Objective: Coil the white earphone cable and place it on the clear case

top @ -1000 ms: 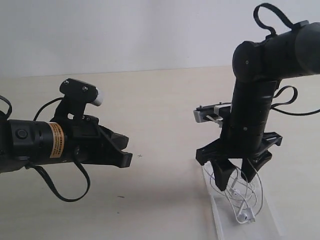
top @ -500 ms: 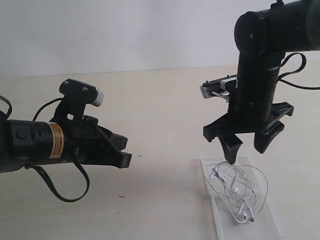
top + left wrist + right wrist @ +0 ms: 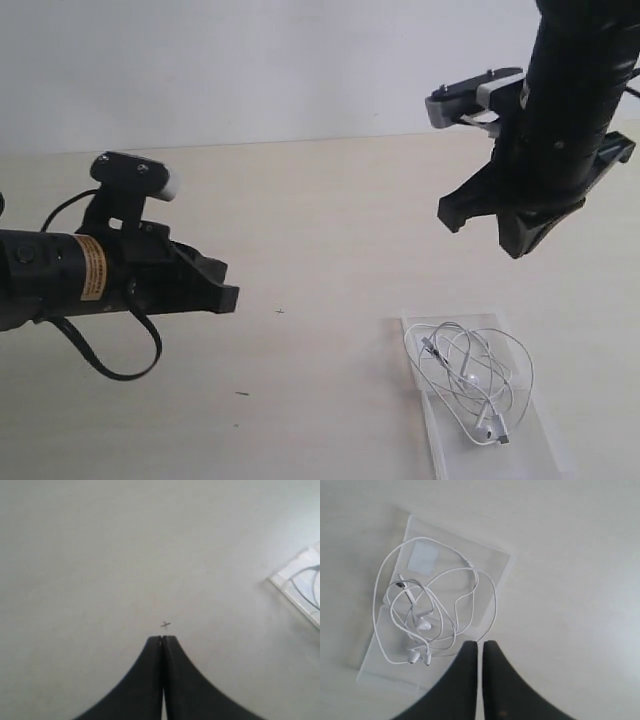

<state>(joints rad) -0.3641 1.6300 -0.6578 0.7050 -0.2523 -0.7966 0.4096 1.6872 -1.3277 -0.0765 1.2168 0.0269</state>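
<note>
The white earphone cable (image 3: 468, 378) lies in loose loops on the clear case (image 3: 445, 455), some reaching the panel's edge. The step in hand looks like clearing away, so lift your right tool (image 3: 520, 240) straight up with no sideways drift that could snag a loop. It hangs high above the case, pointing down, jaws pinched to a sliver and empty. Your left tool (image 3: 225, 297) hovers level over the tabletop (image 3: 320, 200), well apart from the case, jaws pressed together and holding nothing.

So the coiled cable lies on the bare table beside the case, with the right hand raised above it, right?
No. The cable lies on the case, not on the table beside it, as the right wrist view shows. The right hand is raised above it.
</note>
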